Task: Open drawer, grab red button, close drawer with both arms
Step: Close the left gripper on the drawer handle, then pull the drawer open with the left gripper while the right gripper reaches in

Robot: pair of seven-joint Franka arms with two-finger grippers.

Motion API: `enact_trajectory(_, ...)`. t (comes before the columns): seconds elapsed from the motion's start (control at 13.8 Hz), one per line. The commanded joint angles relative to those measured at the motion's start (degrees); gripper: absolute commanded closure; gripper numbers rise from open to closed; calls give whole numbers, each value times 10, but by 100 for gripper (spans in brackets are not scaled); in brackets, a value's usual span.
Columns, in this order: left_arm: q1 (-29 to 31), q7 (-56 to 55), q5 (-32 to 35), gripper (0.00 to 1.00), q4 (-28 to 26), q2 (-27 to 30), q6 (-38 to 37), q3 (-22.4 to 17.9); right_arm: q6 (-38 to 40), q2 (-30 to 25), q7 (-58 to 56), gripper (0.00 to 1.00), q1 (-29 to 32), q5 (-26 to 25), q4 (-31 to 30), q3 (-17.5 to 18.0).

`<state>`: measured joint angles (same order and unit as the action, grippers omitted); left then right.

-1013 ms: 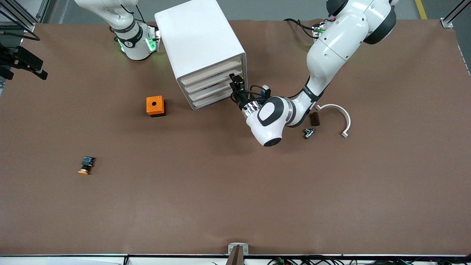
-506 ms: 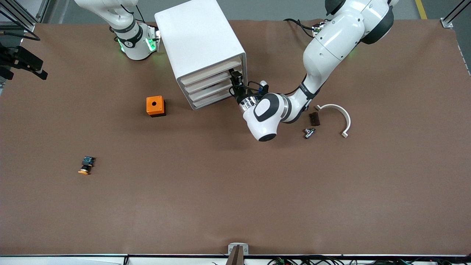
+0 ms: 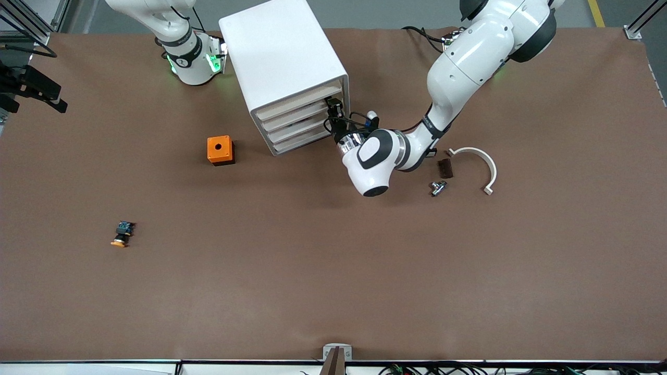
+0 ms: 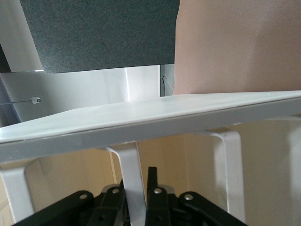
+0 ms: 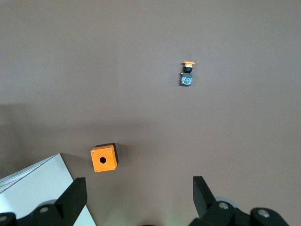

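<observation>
The white drawer cabinet (image 3: pixel 284 67) stands near the arms' bases, and its drawers (image 3: pixel 302 122) look closed. My left gripper (image 3: pixel 333 108) is at the cabinet's front, at the edge toward the left arm's end. In the left wrist view its black fingers (image 4: pixel 151 181) sit on either side of a white handle bar (image 4: pixel 131 162), closed against it. The red-capped button is hidden. My right gripper (image 5: pixel 138 183) hangs open and empty, high over the table, above the orange box (image 5: pixel 104 158). The right arm waits.
An orange box with a hole (image 3: pixel 220 150) sits beside the cabinet. An orange-capped button (image 3: pixel 121 235) lies nearer the front camera, toward the right arm's end. A white curved piece (image 3: pixel 482 161), a dark block (image 3: pixel 444 167) and a small metal part (image 3: pixel 437 187) lie by the left arm.
My left gripper has moved in toward the cabinet's front and now sits at the handle. The right arm and the loose objects have not moved.
</observation>
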<state>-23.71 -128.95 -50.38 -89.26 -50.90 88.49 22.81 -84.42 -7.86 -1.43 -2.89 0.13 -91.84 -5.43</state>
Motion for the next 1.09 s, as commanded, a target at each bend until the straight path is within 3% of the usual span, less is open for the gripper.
enact_trajectory(0.0, 5, -10, -7, 86, 0, 0, -2, 1, 0, -12, -5, 0, 3, -3, -7, 4)
enact_trajectory(0.58, 45, -11, -9, 88, 6, 0, 4, -4, 12, 12, -2, 0, 7, -2, 18, 2)
enact_trajectory(1.01, 97, -11, -20, 87, 12, -2, 23, -9, 5, 134, -8, 0, 7, -12, 29, 3)
